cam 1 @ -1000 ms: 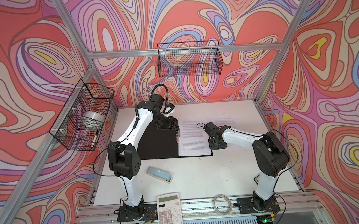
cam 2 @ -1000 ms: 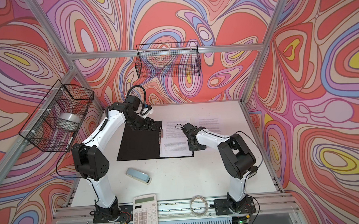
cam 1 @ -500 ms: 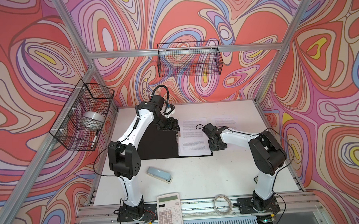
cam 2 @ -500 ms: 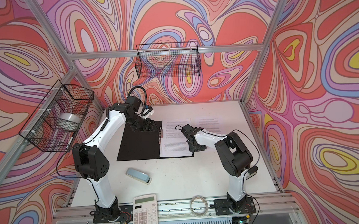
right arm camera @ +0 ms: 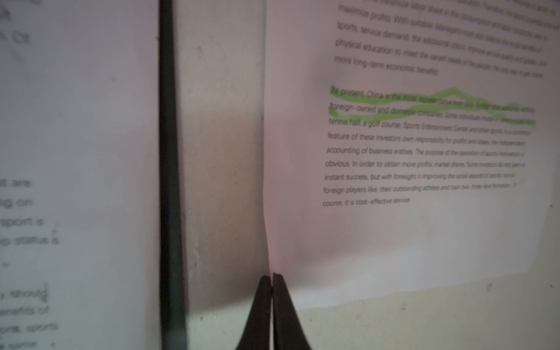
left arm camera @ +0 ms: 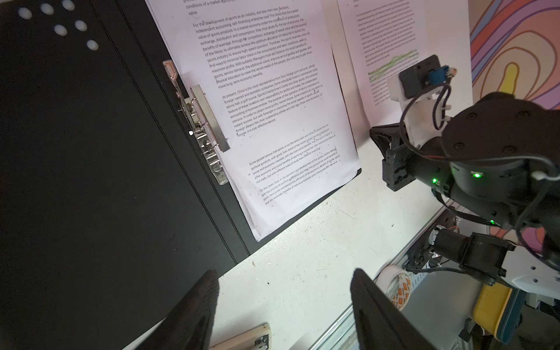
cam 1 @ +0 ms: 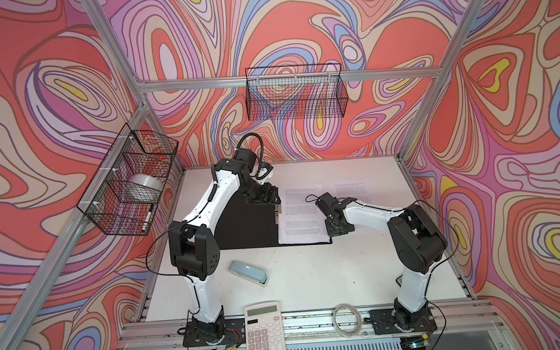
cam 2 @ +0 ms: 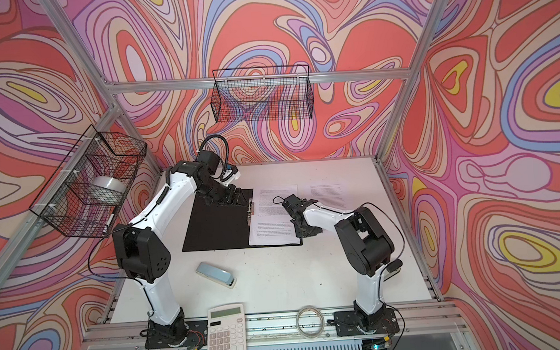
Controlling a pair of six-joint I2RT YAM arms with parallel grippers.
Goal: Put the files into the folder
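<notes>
Files white, densely printed, green-highlighted

The folder is matt black inside with a shiny metal clip, the sheets are matt white paper, the table dull, scuffed white, the baskets black wire, the calculator white plastic.

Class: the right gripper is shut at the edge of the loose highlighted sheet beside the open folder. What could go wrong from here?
1. The right gripper pinches only the very edge of the highlighted sheet, if at all; it may slip free or crease when pulled.
2. Slid sideways, that sheet could catch on the folder rim or push the filed sheet askew.
</notes>
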